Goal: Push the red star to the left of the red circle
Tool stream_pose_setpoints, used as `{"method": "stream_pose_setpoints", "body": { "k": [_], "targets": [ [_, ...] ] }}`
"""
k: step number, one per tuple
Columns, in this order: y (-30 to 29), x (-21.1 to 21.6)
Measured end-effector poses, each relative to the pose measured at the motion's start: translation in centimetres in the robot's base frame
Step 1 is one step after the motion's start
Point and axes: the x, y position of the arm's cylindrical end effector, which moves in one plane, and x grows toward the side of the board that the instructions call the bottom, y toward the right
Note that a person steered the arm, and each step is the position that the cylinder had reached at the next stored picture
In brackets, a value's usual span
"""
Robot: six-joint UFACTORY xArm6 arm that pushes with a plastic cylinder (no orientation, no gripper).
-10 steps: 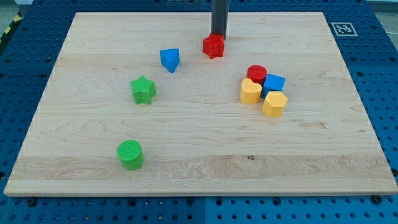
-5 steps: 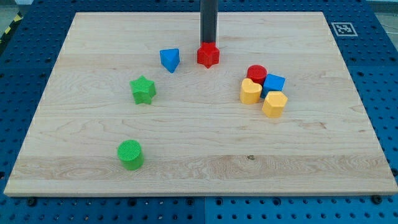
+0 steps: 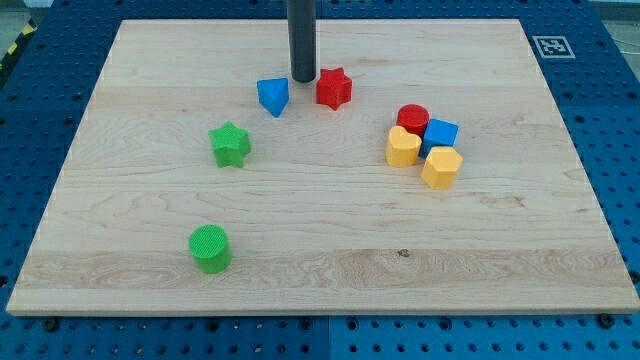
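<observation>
The red star lies on the wooden board, up and left of the red circle. My tip stands between the blue triangular block and the red star, just left of the star and slightly above it, a small gap apart. The red circle sits at the top of a tight cluster on the view's right.
The cluster holds a blue cube, a yellow block and a second yellow block. A green star lies left of centre. A green circle lies at the lower left. A marker tag sits at the board's top right corner.
My tip moved left, from above the red star to its left side. The red star slid a little down and left, then stayed put.
</observation>
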Motion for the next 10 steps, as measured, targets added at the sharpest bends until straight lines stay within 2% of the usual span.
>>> {"method": "stream_pose_setpoints", "body": {
  "k": [2,4,5,7,8,10],
  "targets": [
    [4.1,2.5],
    [5.7,-0.7],
    [7.7,1.5],
    [7.6,3.0],
    [5.0,3.0],
    [6.1,4.3]
  ]
}}
